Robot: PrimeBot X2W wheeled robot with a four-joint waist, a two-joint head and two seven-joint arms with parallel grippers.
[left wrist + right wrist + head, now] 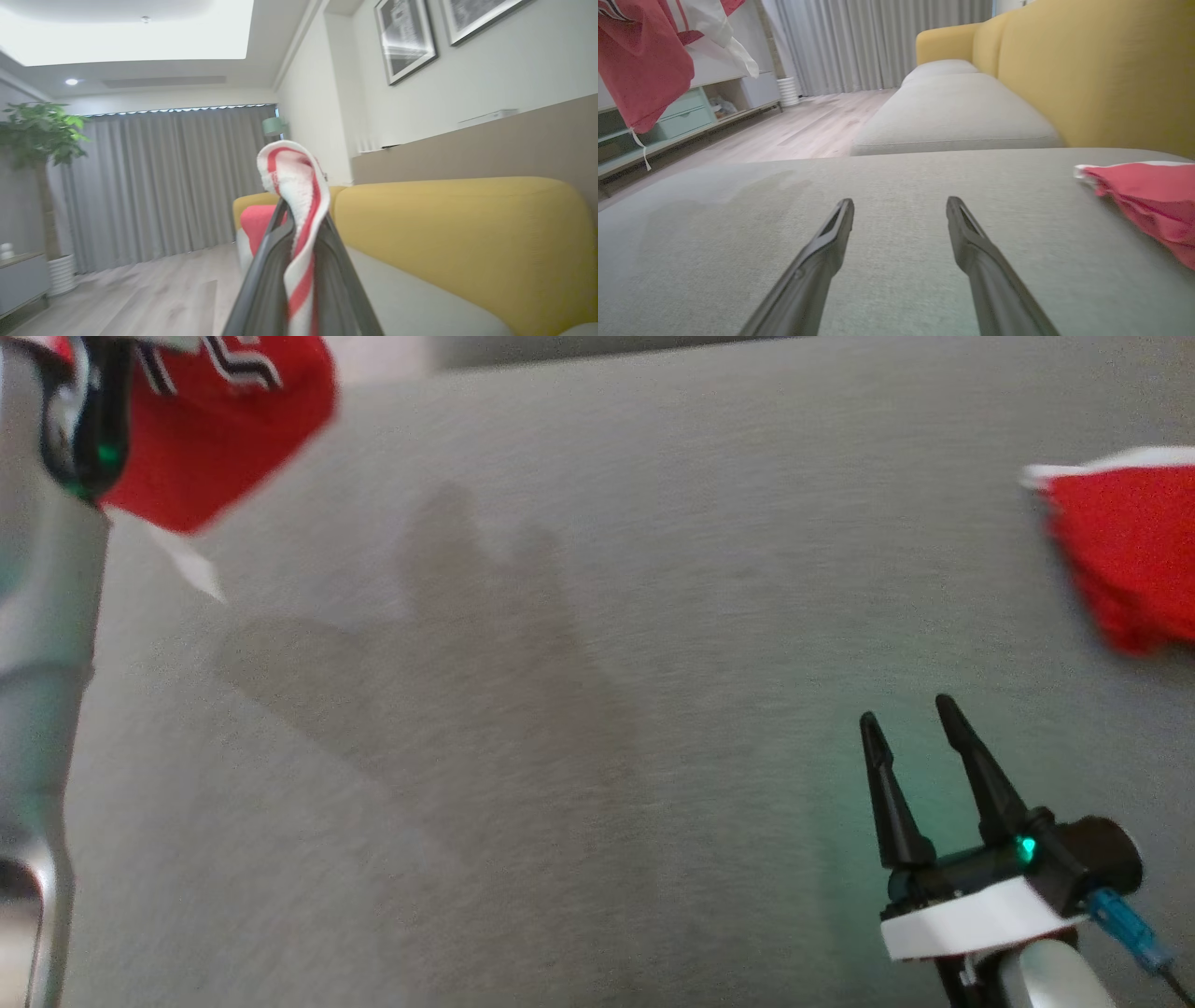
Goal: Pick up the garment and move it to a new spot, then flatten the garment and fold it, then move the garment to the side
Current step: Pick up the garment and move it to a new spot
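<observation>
Clearly you were on the first step, the pick-up and carry. Your left hand [304, 212] was pinched shut on a white-and-red edge of the garment [224, 429], which hung clear of the grey cushion [560, 728] at the upper left of the head view. Your right hand [906, 709] stood open and empty at the lower right of that view, fingers pointing up the frame and close to the cushion. I could not tell whether they touched it.

As I judged it, the next move called for you to bring the garment over the bare middle of the cushion and lower it so it spread rather than bunched. The right hand would then need a second edge to pull it flat. The left grip looked to be on a narrow rolled hem, so a quick swing might have slipped it free.

Much was hard to read. The garment was blurred and cut off by the top and left edges of the head view, so its kind and full shape were unclear. In the left wrist view the cloth covered the fingertips, hiding how much was caught. A red piece [1130, 551] with a white edge lay on the cushion at the right edge, also cut off. I could not say whether it was a separate item.
</observation>
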